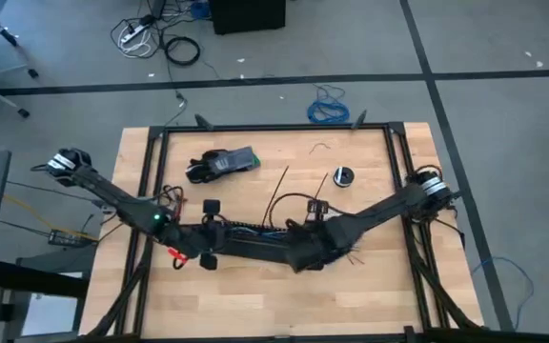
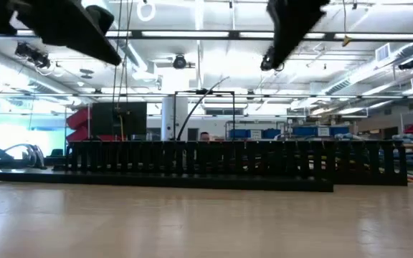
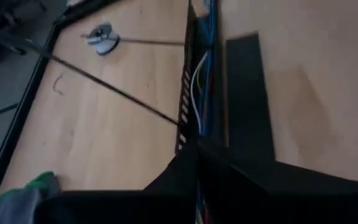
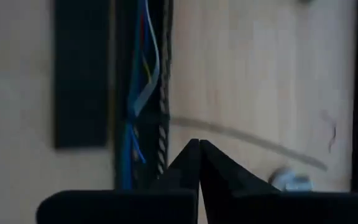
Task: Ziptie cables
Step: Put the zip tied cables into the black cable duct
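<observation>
Cables (image 3: 199, 81) prob. in channel (image 3: 184, 106) (ends hidden).

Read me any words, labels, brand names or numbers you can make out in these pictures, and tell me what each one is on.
None can be read.
No print shows on the slotted channel, the cables or the table.
The dark object at the table's far side is too small and blurred to show any label.

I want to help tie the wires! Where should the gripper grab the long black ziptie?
Probably its free outer part, from above. The ziptie arcs up above the table, slanting away from the slotted channel holding the cables; its channel end is crowded.
</observation>
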Tool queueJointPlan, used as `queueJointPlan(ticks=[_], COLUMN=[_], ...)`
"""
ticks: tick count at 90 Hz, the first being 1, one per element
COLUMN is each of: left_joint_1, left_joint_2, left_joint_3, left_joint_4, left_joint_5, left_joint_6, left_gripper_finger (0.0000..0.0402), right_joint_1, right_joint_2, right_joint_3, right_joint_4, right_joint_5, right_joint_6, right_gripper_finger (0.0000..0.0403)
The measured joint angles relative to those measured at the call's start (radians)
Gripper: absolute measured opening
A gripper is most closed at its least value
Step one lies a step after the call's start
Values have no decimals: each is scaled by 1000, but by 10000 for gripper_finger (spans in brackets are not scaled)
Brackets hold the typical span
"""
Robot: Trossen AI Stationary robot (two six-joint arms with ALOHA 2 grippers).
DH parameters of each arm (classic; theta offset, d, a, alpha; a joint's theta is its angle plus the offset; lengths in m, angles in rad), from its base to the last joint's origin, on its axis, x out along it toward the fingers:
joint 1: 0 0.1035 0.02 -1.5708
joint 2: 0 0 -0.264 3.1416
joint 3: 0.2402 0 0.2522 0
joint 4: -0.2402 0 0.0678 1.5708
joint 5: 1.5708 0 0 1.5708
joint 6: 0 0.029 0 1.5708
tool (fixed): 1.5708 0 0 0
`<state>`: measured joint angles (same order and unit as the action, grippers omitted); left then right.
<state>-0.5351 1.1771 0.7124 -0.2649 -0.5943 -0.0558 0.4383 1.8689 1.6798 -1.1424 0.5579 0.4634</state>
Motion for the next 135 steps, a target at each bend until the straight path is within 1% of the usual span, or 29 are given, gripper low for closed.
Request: queueJointPlan(ticks=[8, 15, 22, 28, 32, 41, 44, 49, 54, 61, 70, 74, 83, 93, 97, 102, 106, 112, 121, 127, 135], left_joint_1=[-11, -14, -14, -14, -13, -9, -6, 0, 3, 16, 39, 48, 62, 72, 80, 92, 101, 122, 151, 168, 196], left_joint_2=[-5, -5, -5, -6, -15, -49, -60, -80, -101, -114, -106, -103, -93, -72, -52, -28, -13, 14, 42, 57, 85], left_joint_3=[0, 0, 0, -6, -24, -98, -130, -189, -250, -333, -421, -444, -465, -466, -466, -466, -465, -463, -465, -464, -464], left_joint_4=[31, 59, 74, 66, 71, 95, 104, 145, 235, 439, 659, 713, 747, 767, 788, 820, 840, 869, 862, 861, 868], left_joint_5=[-7, -12, -46, -98, -122, -128, -126, -106, -80, -36, 3, 10, 30, 31, 31, 30, 26, 19, -18, -37, -32], left_joint_6=[-1, -1, -24, -63, -87, -157, -184, -210, -224, -240, -241, -241, -237, -211, -191, -171, -160, -158, -157, -157, -155], left_gripper_finger=[0, 0, 0, 0, 0, 0, 0, 0, 0, 0, 1, 3, 17, 46, 61, 79, 93, 112, 130, 137, 138], right_joint_1=[20, 17, -14, -59, -94, -173, -192, -218, -233, -256, -283, -291, -299, -296, -296, -296, -297, -298, -303, -310, -319], right_joint_2=[-73, -116, -148, -162, -164, -165, -166, -167, -167, -167, -167, -167, -167, -154, -148, -121, -115, -87, -72, -69, -70], right_joint_3=[-124, -270, -424, -539, -603, -711, -735, -761, -769, -766, -765, -766, -765, -764, -765, -761, -765, -757, -752, -752, -748], right_joint_4=[235, 512, 758, 969, 1108, 1407, 1483, 1563, 1584, 1570, 1511, 1504, 1508, 1519, 1508, 1534, 1510, 1536, 1534, 1524, 1533], right_joint_5=[40, 29, -38, -84, -122, -236, -271, -312, -327, -329, -334, -336, -360, -342, -338, -333, -330, -326, -315, -307, -305], right_joint_6=[-63, -159, -245, -263, -253, -197, -175, -156, -141, -78, 49, 87, 146, 162, 169, 171, 169, 168, 164, 157, 153], right_gripper_finger=[1, 1, 0, 0, 0, 0, 0, 2, 7, 22, 55, 74, 120, 170, 186, 203, 213, 222, 226, 222, 210])
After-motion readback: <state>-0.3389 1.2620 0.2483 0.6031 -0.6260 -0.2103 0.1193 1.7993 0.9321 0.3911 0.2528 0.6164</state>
